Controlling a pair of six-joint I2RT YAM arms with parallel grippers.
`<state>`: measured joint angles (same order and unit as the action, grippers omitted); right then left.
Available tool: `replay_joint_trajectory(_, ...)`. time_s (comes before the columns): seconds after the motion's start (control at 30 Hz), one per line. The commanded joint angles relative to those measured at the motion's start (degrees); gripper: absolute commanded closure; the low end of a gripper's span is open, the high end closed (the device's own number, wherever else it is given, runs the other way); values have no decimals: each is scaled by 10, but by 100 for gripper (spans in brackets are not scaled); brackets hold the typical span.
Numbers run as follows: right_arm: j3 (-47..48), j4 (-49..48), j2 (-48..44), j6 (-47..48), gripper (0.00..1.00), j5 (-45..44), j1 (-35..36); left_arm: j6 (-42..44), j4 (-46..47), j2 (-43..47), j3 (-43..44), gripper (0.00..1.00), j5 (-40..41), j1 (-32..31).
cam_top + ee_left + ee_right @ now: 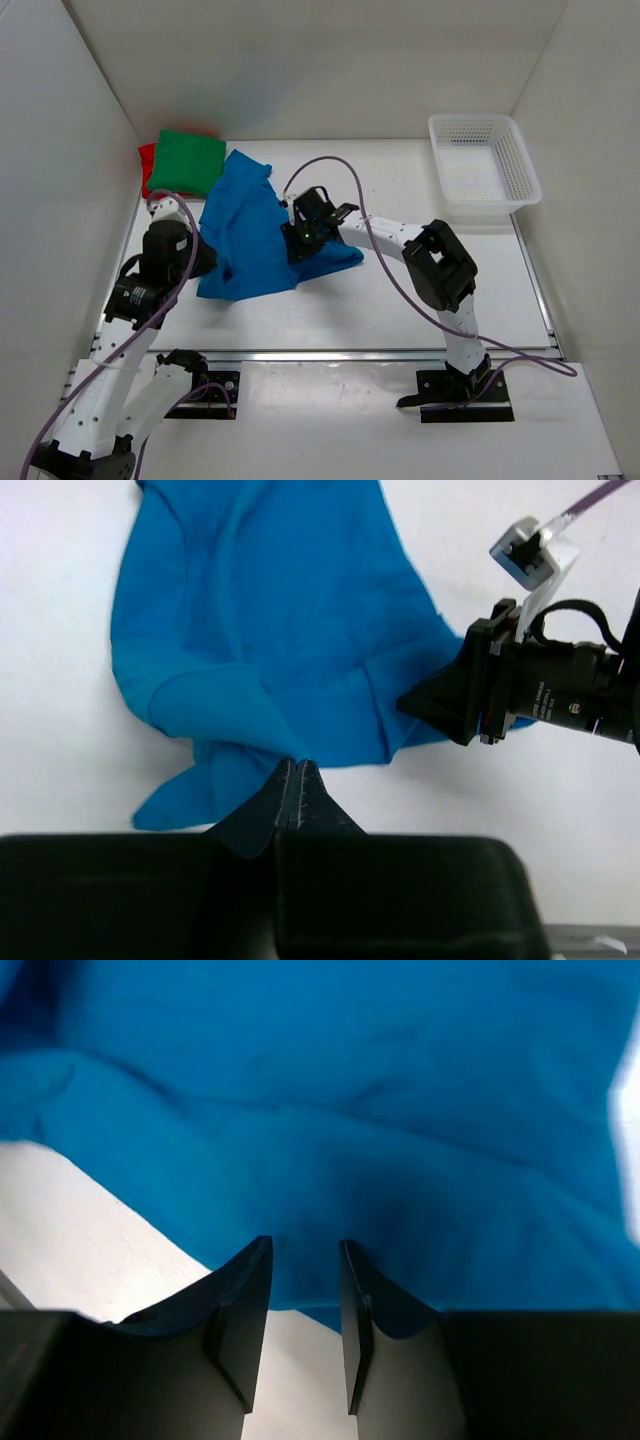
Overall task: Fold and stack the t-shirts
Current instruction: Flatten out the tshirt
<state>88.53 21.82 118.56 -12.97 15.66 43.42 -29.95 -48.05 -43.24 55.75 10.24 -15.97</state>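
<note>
**Bench (pixel 400 300).** White top, walled on three sides. Your two arms stand at its near edge.

**Blue t-shirt (pixel 245 235).** Unfolded and rumpled. You find it left of the bench's centre, running from near the far left corner down toward the near edge. Its far tip lies just beside the green pad. Your left wrist view shows one sleeve loose at its near left and creases gathering toward the near hem.

**Green t-shirt (pixel 190 160).** A folded rectangular pad in the far left corner, lying on top of the red one.

**Red t-shirt (pixel 147 165).** Beneath the green pad, with only a strip showing along the left side. You cannot tell its fold.

**Basket (pixel 485 160).** White plastic mesh, standing in the far right corner, well apart from the shirts.

**Left hand (pixel 297 780).** It sits at the blue shirt's near left hem. The fingers are pressed together, with the cloth's edge pinched at their tips.

**Right hand (pixel 305 1260).** It sits at the blue shirt's right edge, low over the cloth. The fingers (pixel 250 1300) stand a narrow gap apart. Blue cloth fills the far part of that gap and bare bench the nearer part. No cloth is caught between them yet.
</note>
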Motion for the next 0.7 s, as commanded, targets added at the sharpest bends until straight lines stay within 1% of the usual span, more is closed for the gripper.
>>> replay_joint_trajectory(0.0, 3, -4, 7, 15, 71, -27, 22, -19, 5, 32, -32, 100, -37, 2)
replay_joint_trajectory(0.17, 16, -19, 10, 14, 71, -60, 40, -19, 3, 49, -79, 100, -42, 0)
replay_joint_trajectory(0.27, 46, -11, 28, 15, 69, -73, 47, -20, 0, 62, -100, 100, -46, 1)
replay_joint_trajectory(0.3, 52, -3, 33, 15, 67, -85, 46, -20, -2, 68, -105, 100, -47, 1)
replay_joint_trajectory(0.33, 63, 1, 42, 17, 63, -84, 46, -19, -5, 71, -105, 100, -46, 1)
replay_joint_trajectory(0.6, 90, 8, 72, 15, 62, -95, 56, -12, 0, 70, -107, 100, -45, 3)
replay_joint_trajectory(0.67, 102, 23, 85, 16, 63, -107, 59, -14, 2, 71, -112, 100, -43, 1)
